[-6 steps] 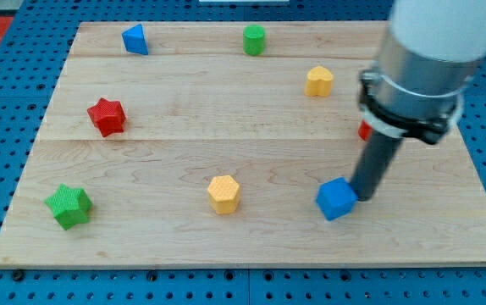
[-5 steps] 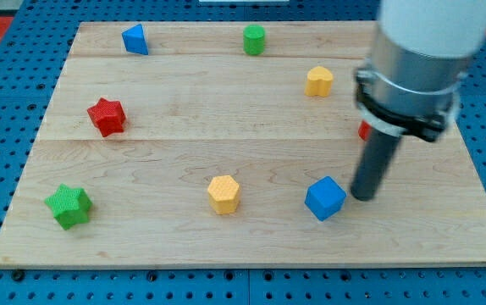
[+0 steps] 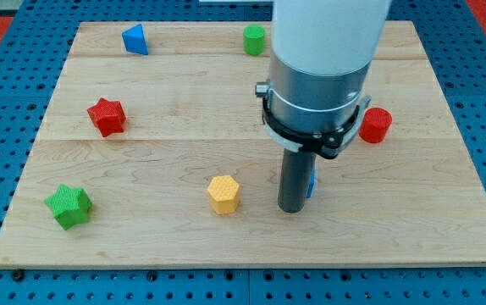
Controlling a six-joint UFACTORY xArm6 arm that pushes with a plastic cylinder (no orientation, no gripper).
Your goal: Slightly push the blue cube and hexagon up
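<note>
My tip (image 3: 291, 208) rests on the board near the view's bottom, right of the middle. The blue cube (image 3: 312, 184) is almost wholly hidden behind the rod; only a thin blue sliver shows at the rod's right edge. The yellow hexagon (image 3: 223, 193) sits to the left of my tip, about a rod's width and a half away. My tip is in front of the cube, on its near side, touching or nearly touching the cube; I cannot tell which.
A green star (image 3: 68, 206) lies at the bottom left, a red star (image 3: 106, 116) at the left, a blue triangular block (image 3: 135, 39) and a green cylinder (image 3: 254, 39) at the top, a red cylinder (image 3: 375, 124) at the right. The arm hides the yellow heart.
The arm has swung left from the cube's right side and now covers it. The cube has slid left. The red cylinder is now uncovered; the yellow heart is now hidden.
</note>
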